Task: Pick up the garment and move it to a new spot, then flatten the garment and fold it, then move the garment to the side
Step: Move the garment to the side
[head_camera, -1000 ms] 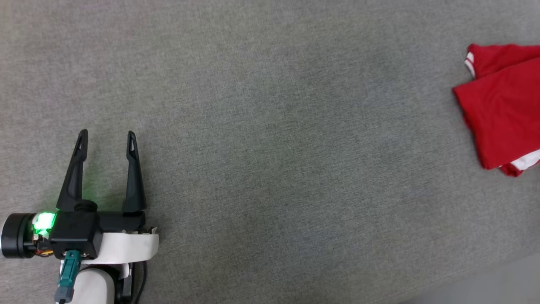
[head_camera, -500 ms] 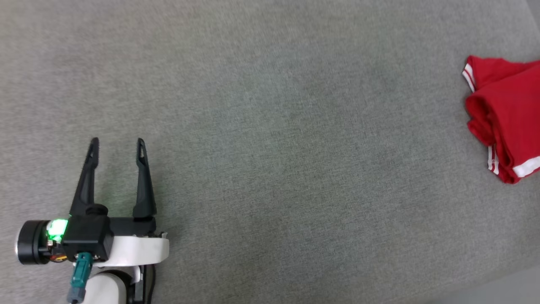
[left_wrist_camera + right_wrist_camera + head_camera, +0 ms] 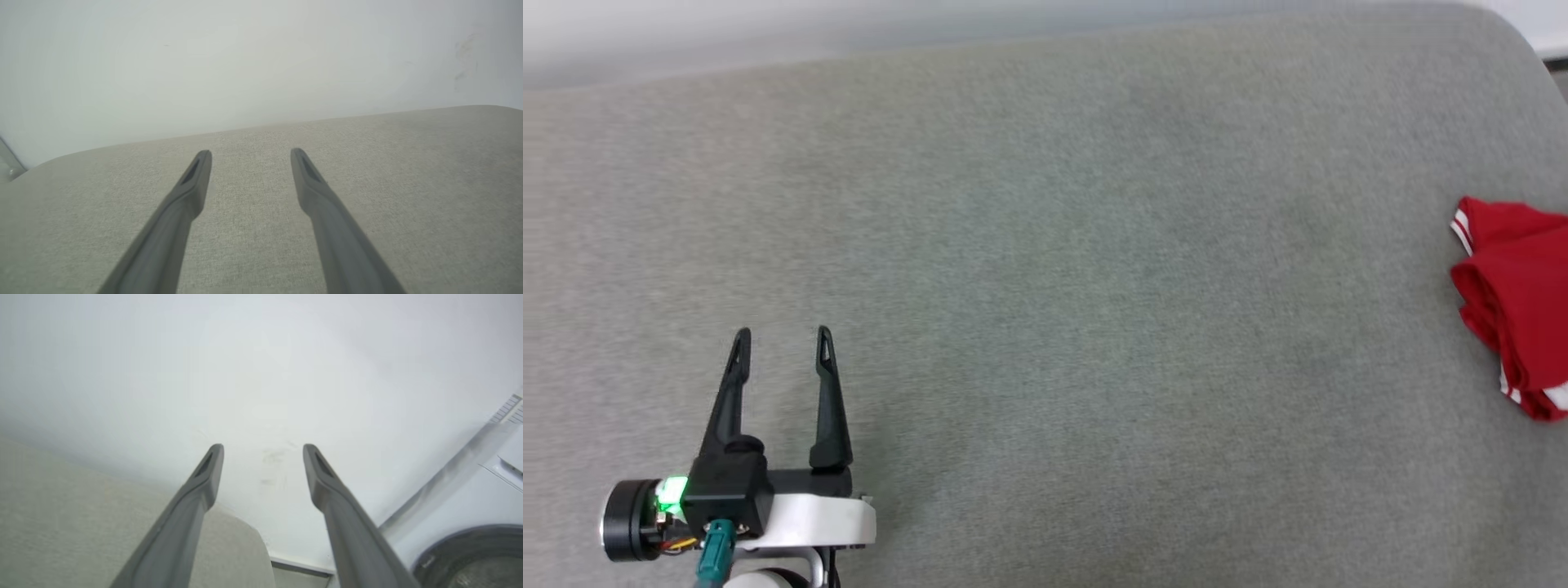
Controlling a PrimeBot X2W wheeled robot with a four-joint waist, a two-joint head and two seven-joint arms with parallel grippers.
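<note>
The garment (image 3: 1515, 302), red with white striped trim, lies bunched at the right edge of the grey fabric surface (image 3: 1054, 286), cut off by the head view's border. My left gripper (image 3: 783, 333) stands open at the lower left, far from the garment, nothing between its fingers. In the left wrist view the left gripper (image 3: 250, 153) is spread over bare grey fabric. In the right wrist view the right gripper (image 3: 263, 448) is open and empty, pointing past the surface's rounded corner (image 3: 245, 539) at a white wall.
A white wall (image 3: 931, 24) runs behind the surface's far edge. The surface's far right corner (image 3: 1515, 41) is rounded. A white appliance with a dark round door (image 3: 470, 555) stands at the lower right of the right wrist view.
The head camera has tilted up, so the far edge and the wall now show. The garment has gone from a flat fold to a bunched heap at the right edge.
</note>
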